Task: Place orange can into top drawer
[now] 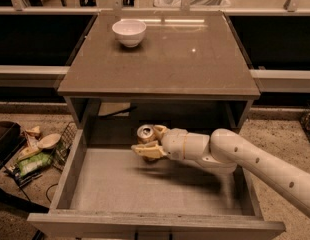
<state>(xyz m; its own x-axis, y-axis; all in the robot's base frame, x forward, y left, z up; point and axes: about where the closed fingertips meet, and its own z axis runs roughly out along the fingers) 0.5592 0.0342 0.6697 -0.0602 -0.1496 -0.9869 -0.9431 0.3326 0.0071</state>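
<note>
Orange can (145, 132) is being released from the end effector (151, 142), apparently clear of the top drawer (120, 189) floor beneath it. Risk: releasing at this height may tip or roll it.

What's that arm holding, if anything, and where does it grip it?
The hand is releasing the orange can, a finger on either side, over the open top drawer.

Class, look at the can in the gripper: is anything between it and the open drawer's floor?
Nothing visible. The gripper is releasing the orange can over the back of the top drawer, whose floor is bare. The white bowl sits on the cabinet top.
</note>
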